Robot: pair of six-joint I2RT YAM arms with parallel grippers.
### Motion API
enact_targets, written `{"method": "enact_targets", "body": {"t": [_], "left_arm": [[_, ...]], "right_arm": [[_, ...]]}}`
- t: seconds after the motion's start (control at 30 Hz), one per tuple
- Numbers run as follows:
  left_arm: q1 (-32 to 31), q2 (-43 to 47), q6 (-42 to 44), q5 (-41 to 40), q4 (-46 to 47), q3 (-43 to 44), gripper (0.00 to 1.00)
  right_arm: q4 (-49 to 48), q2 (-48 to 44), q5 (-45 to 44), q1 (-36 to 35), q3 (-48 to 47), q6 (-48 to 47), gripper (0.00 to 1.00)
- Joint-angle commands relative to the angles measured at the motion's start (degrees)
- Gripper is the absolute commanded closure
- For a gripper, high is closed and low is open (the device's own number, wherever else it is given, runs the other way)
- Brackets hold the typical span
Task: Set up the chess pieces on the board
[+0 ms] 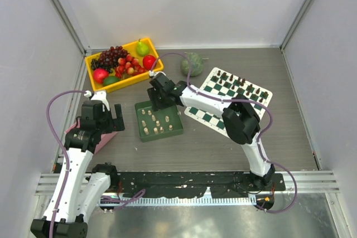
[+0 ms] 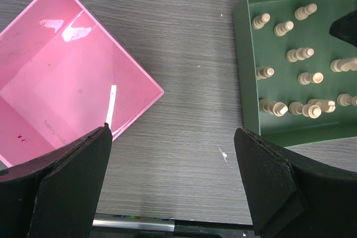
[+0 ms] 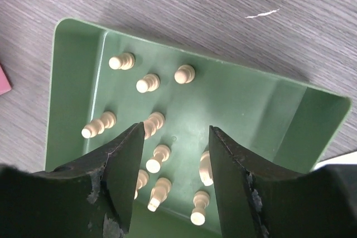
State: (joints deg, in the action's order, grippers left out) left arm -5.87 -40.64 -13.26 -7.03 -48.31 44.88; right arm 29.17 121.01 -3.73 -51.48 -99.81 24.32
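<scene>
The cream chess pieces (image 3: pixel 148 83) are all sitting in the green tray (image 3: pixel 268 98), next to the board (image 1: pixel 207 117). The right jaws hang open right over them, gripping nothing. The left jaws are wide open too, over the bench (image 2: pixel 184 54).

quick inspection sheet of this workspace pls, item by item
surface: grey wood-grain table, few white specks
job's things: cream chess pieces in green tray; board at right, dark pieces on far rows
clutter: yellow fruit bin, pink tray, green round item by board
tools: left tool open over bare table; right tool open above tray pieces, holding nothing
cables: purple cables loop off both arms
surroundings: white walls, metal rail at near edge
</scene>
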Motion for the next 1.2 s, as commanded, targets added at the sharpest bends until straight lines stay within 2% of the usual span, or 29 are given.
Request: {"method": "enact_targets", "body": {"t": [0.0,0.4,1.17], "left_arm": [[0.33,0.13,0.42,-0.27,0.77,1.7,0.01],[0.24,0.04,0.51,-0.35,0.85,1.79,0.01],[0.33,-0.4,0.6,-0.18,0.85,1.79,0.01]], "right_arm": [[0.45,2.03,-0.84,-0.02,-4.42,-0.67,0.46],[1.59,8.45,-1.72,-0.11,-10.75,-0.94,0.51],[1.59,11.7,-5.5,-0.02,-13.13,-1.73,0.65]]}}
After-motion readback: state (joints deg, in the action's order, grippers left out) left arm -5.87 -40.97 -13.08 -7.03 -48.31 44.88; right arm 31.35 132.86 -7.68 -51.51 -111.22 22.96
